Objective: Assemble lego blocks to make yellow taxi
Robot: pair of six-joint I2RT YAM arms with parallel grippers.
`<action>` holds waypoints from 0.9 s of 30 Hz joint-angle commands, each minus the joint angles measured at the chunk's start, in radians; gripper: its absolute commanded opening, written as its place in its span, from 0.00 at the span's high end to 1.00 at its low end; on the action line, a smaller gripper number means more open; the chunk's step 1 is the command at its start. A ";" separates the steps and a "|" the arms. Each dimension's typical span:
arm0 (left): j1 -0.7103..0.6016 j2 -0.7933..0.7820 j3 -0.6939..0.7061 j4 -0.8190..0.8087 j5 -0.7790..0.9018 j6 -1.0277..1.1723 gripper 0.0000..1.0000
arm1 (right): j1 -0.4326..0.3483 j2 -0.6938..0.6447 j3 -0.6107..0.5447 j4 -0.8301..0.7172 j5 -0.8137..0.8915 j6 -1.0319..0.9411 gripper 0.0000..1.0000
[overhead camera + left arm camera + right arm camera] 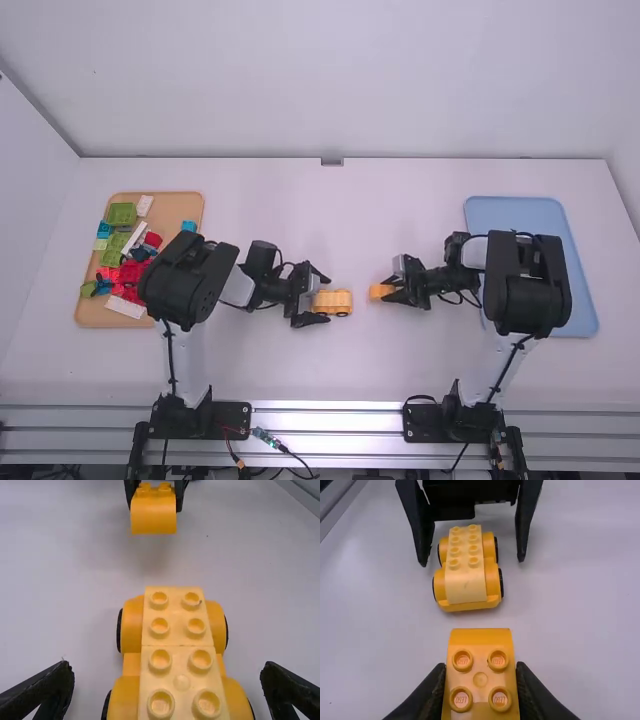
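My left gripper (313, 297) stands open around the rear part of the yellow car base (338, 303), in the middle of the table. In the left wrist view the left gripper (167, 692) has its fingers on either side of the car base (175, 645), apart from it, with pale yellow studded bricks along its top. My right gripper (391, 291) is to the right, shut on an orange curved brick (380, 291). In the right wrist view the right gripper (480, 680) pinches that four-studded orange brick (480, 675), held apart from the car base (466, 570).
An orange tray (97, 315) at the left holds green, red, white and blue bricks. At the right a light blue tray (578, 312) lies partly beneath the right arm. White walls rise behind and at the left of the table.
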 commanded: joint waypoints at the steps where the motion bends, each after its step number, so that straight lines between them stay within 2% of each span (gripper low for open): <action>1: -0.006 0.008 0.005 0.014 0.013 -0.020 0.01 | 0.002 -0.015 0.011 0.037 -0.006 0.090 0.96; 4: -0.007 0.008 -0.009 0.048 0.015 -0.021 0.01 | 0.005 -0.040 0.010 0.100 0.036 0.222 0.97; 5: -0.011 0.008 -0.020 0.070 0.014 -0.022 0.01 | 0.021 -0.068 0.010 0.131 0.098 0.328 0.98; 10: -0.011 0.008 -0.031 0.111 0.004 -0.073 0.01 | 0.082 -0.126 -0.006 0.183 0.157 0.403 0.99; 16: -0.012 0.008 -0.021 0.065 -0.013 -0.065 0.01 | 0.185 -0.267 -0.147 0.457 0.286 0.647 1.00; 21: -0.012 0.008 -0.021 0.059 -0.014 -0.065 0.01 | 0.219 -0.380 -0.267 0.534 0.214 0.579 1.00; 27: -0.013 0.008 -0.050 0.111 -0.042 -0.064 0.01 | 0.220 -0.410 -0.336 0.618 0.093 0.571 1.00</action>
